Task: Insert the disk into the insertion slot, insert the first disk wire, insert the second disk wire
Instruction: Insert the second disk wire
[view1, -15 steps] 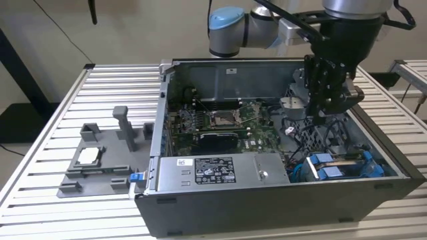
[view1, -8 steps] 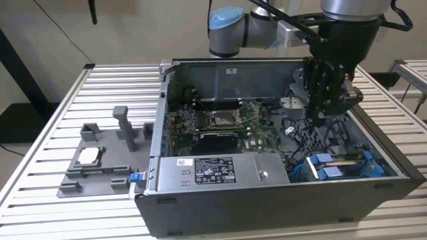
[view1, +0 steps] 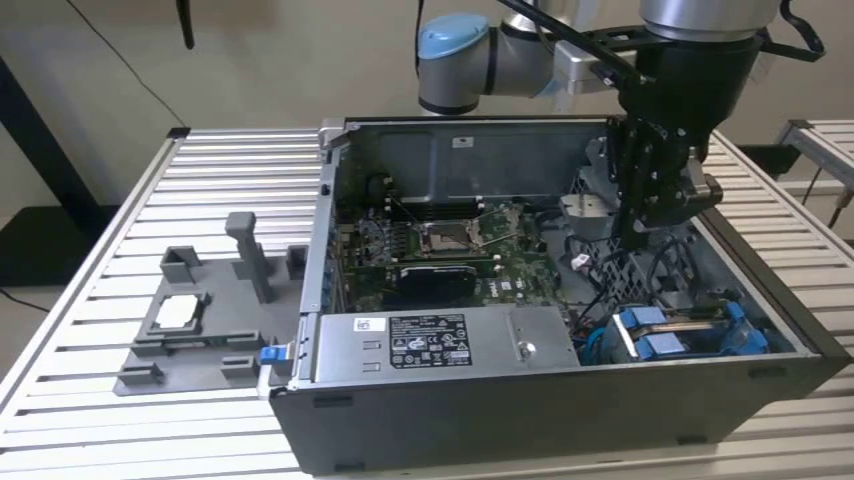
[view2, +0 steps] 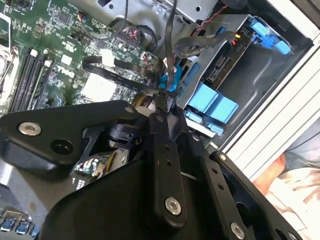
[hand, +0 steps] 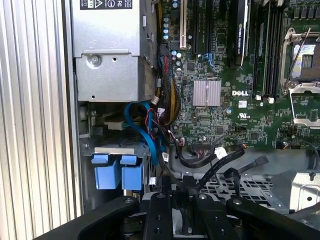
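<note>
— In the lower right of the exterior view, inside the open case (view1: 561, 400), that is where the action sits: the insertion slot (view1: 663, 346) with its blue fittings, and the disk looks to be lying in it.

— Agreed. The second wrist view gives the better look at the disk (view2: 224, 64): a dark end with a strip of connectors turned toward us, bright blue carrier pieces beside it, grey sheet metal around it. I'd judge it seated.

— And the gripper (view2: 164, 102)?

— Fingers drawn together to a narrow tip in the centre of that frame, with a dark wire (view2: 171, 50) running up out of them. I read that as pinched on the wire (likely one of the disk wires, though I can't say which).

— So which way to the disk?

— From the tip, up and to the right, near but apart. The disk's long axis runs on that same diagonal toward the upper right corner, connector end nearest the fingers. In the exterior view the gripper hangs just above and left of the slot.

— Anything crowding it?

— A blue cable (hand: 142, 127) loops by the cage, with the motherboard (hand: 225, 100) beyond. The power-supply box (view1: 441, 335) sits to the slot's left in the exterior view.
</note>
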